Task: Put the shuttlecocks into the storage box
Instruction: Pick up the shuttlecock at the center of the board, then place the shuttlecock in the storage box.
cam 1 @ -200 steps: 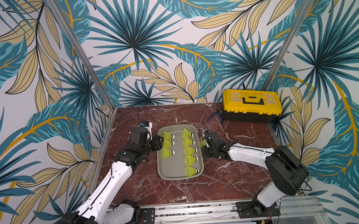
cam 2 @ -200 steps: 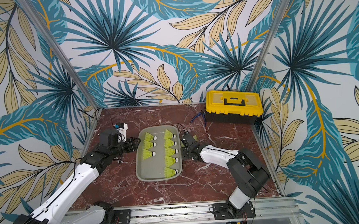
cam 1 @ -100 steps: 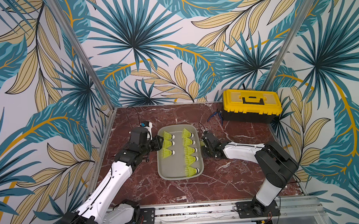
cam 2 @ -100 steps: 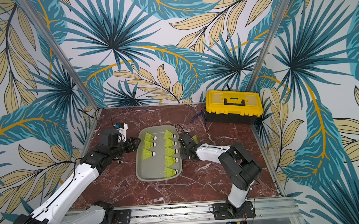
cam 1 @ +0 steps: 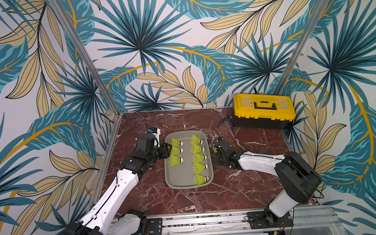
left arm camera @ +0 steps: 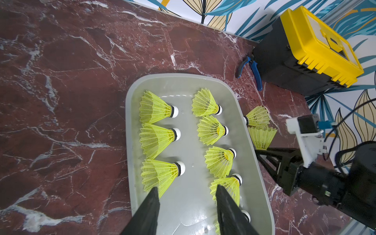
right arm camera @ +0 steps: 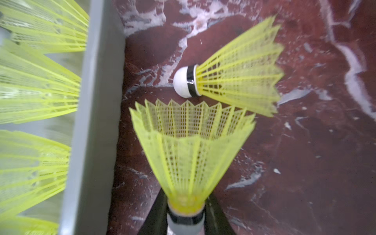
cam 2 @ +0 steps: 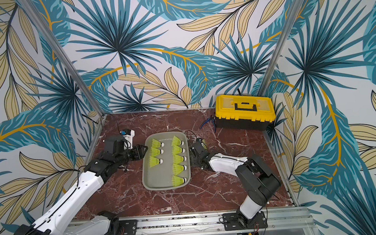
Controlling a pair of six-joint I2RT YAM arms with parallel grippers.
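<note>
Red-brown marble tabletop (cam 1: 187, 200). At left rim of shallow grey-beige plastic storage box (cam 1: 181, 177), left gripper (left arm camera: 186, 187) spread, empty; eight neon yellow-green plastic shuttlecocks (cam 1: 198, 157) inside. Right of box, right gripper (right arm camera: 186, 203) clamped on ninth shuttlecock (right arm camera: 189, 152); tenth shuttlecock (right arm camera: 234, 81) alongside. Lift above rim before crossing; avoid brushing tenth.

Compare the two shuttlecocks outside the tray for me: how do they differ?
Grip: the right hand is shut on the tip of the gripped shuttlecock; the loose shuttlecock lies free on the table, no hand on it.
Pose: the gripped shuttlecock runs along the wall of the tray, its skirt opening toward the loose shuttlecock, which lies crosswise, white tip toward the tray.
Shared: both are neon yellow-green mesh cones, outside the tray on the same side.
</note>
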